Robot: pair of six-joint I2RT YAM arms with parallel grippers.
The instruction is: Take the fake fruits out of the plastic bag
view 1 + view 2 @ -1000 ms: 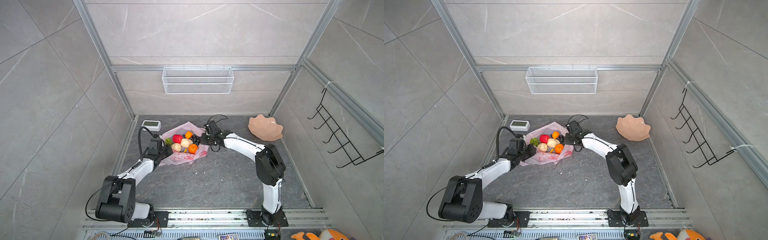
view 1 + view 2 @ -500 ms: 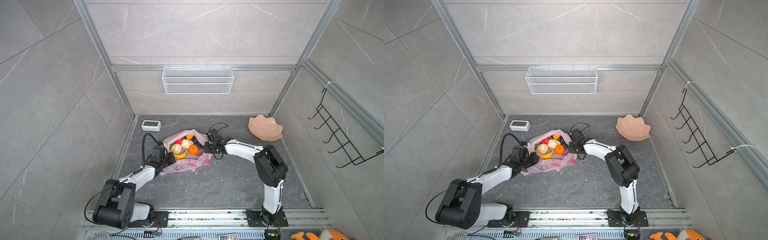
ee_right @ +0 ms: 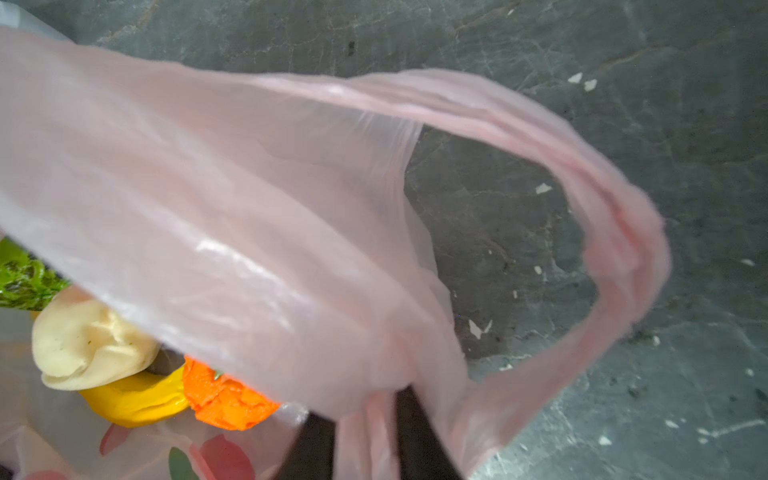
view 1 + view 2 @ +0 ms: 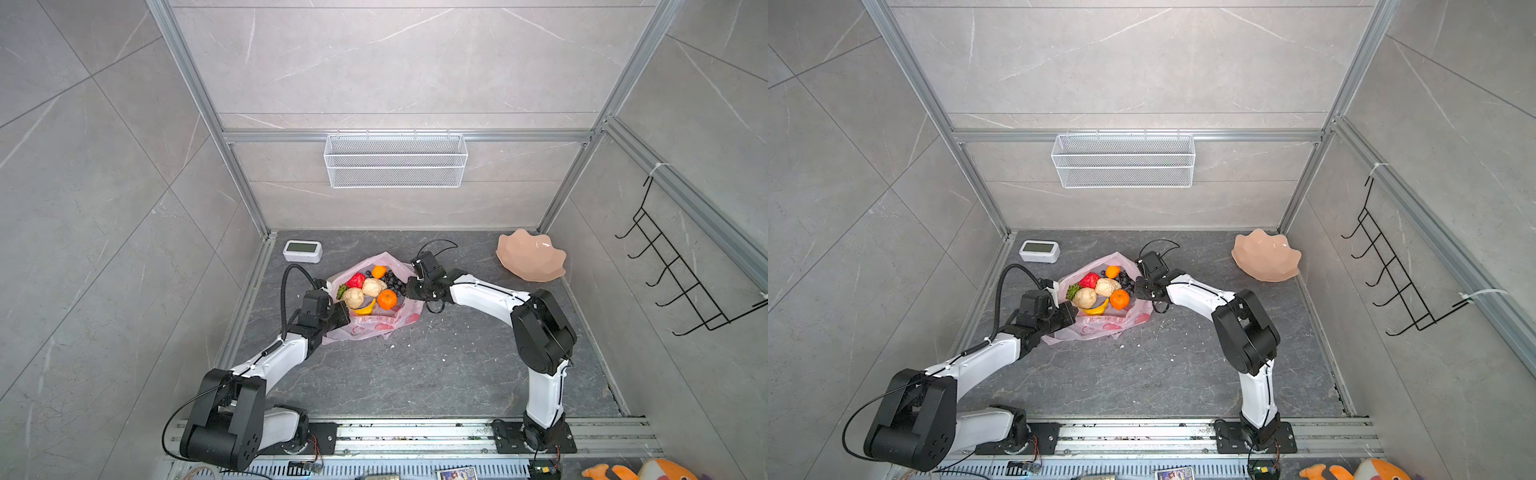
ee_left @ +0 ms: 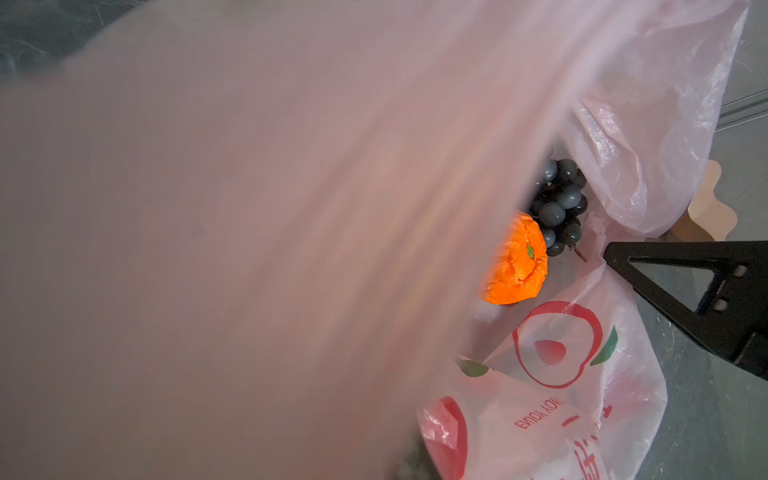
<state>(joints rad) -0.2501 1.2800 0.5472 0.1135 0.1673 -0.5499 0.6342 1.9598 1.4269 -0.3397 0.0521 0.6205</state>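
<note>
- Plush toy, one, orange: nearest you, off the table, past the base rail at the right corner.
- White flecks, many: scattered on the table on the near side of the bag.
- Left hand, one: closed, pinching the left rim of the plastic bag. Bag film stretched over its wrist camera blocks most of that view.
- Plastic bag, one: pale pink with red fruit prints, lying mid-table between your two hands, mouth spread upward.
- Fake fruits, eight counted in both top views, all heaped in the bag's mouth:
  - banana, one
  - near orange and far orange, two
  - left cream lump and right cream lump, two
  - green ball, one
  - red apple, one
  - grape bunch, one
- Right hand, one: partly open at the bag's right rim. Its fingers stand apart with a strip of the handle loop lying between them.
- In the way: loop and bag wall drape across the right wrist view, covering part of the heap.
- White screen device, one: far left, beyond the bag.
- Scalloped dish, one, peach-pink: far right, well apart from the bag.
- Wire basket, one: on the back wall.
</note>
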